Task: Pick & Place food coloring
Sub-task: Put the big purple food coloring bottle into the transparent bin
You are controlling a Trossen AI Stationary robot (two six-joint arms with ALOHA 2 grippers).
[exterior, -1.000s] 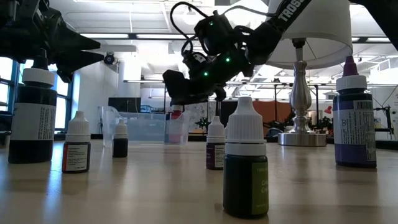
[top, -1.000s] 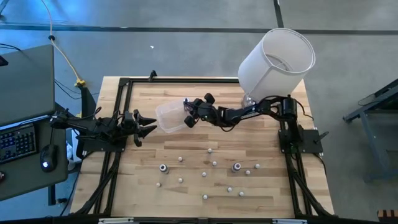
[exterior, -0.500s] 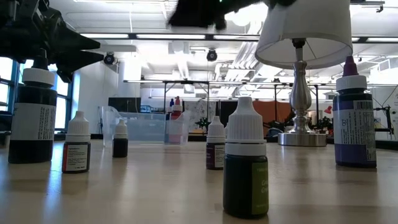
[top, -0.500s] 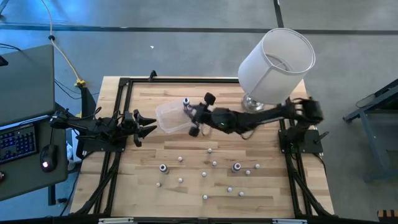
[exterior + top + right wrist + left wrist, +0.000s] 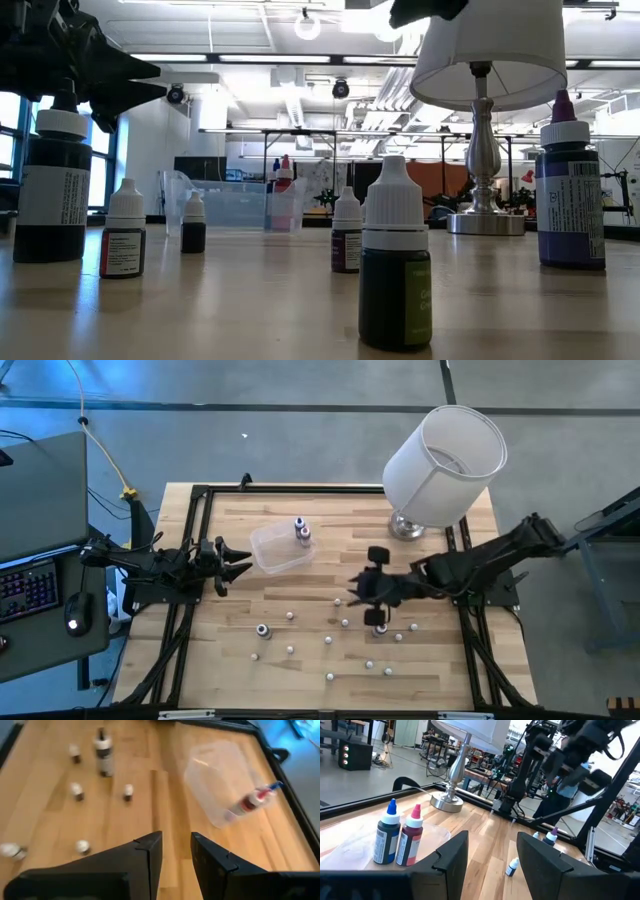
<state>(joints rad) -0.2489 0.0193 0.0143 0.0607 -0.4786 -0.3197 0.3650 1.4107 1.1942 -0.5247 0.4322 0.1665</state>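
Note:
The food coloring is spread over the table. A blue-topped bottle (image 5: 386, 835) and a pink-topped one (image 5: 410, 840) stand inside the clear tub (image 5: 278, 548). Two larger bottles (image 5: 262, 629) (image 5: 380, 628) and several small white-capped ones (image 5: 328, 640) stand on the near half of the table. My right gripper (image 5: 356, 590) hangs open in the air above these, tipped downward, with nothing between its fingers (image 5: 150, 851). My left gripper (image 5: 490, 860) rests open at the table's left edge, pointing level toward the tub.
A lamp with a big white shade (image 5: 445, 460) stands on a metal base (image 5: 405, 528) at the far right. A black frame (image 5: 200, 490) borders the table. A keyboard and mouse (image 5: 72, 622) lie left of the table.
My right gripper has risen from the tub and swung toward the table's near right, tipping downward over the scattered bottles. The two bottles stay standing in the tub.

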